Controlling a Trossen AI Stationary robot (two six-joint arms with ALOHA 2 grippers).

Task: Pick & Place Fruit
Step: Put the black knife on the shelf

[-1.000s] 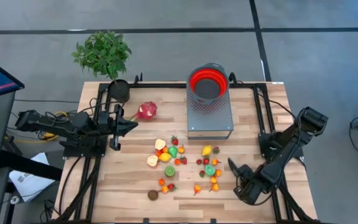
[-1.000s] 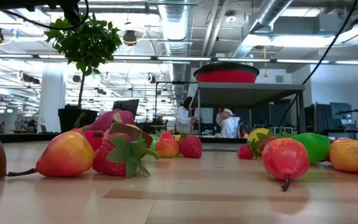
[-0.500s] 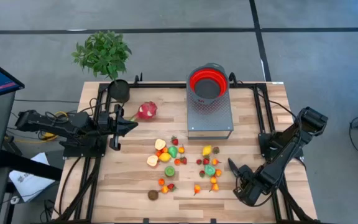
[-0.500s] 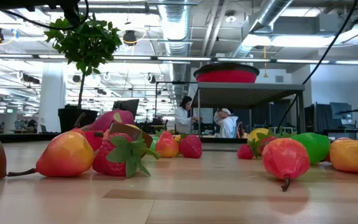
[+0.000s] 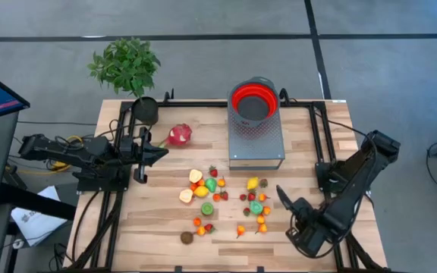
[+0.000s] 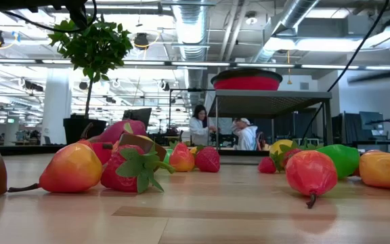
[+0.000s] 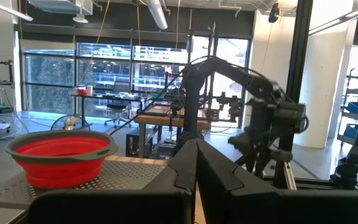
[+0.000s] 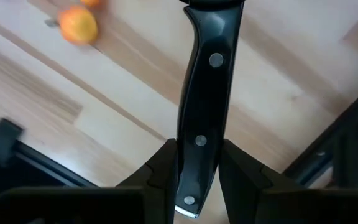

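Waiting at the counter's (image 5: 158, 227) left edge: left claw (image 5: 160, 151), fingers (image 7: 185, 171) pressed together, gripping nothing, pointing toward the middle. Standing at the far left corner: potted plant (image 5: 127, 68). Lying just beyond the left claw: pink-red dragon fruit (image 5: 178, 135), resting on the wood, touching no claw. Spreading across the counter's middle: small toy fruit in two loose groups, one (image 5: 203, 186) left of centre, one (image 5: 256, 201) right of it, with a brown fruit (image 5: 187, 237) sitting apart near the front edge. Showing large in the low view: an orange-red pear-like fruit (image 6: 70, 168), a strawberry (image 6: 128, 169) just beside it, a red fruit (image 6: 310, 171) and a green one (image 6: 340, 159) farther right. Sitting at the back centre on a grey perforated stand (image 5: 256, 140): red bowl (image 5: 253, 101). Hovering over the front right of the counter, just right of the fruit: right claw (image 5: 293, 211), clamping a black-handled knife (image 8: 205, 93) between its fingers (image 8: 160, 174), handle running straight out ahead, an orange fruit (image 8: 78, 25) lying on the wood well beyond. Standing in the room behind the counter: two people (image 6: 222, 130).
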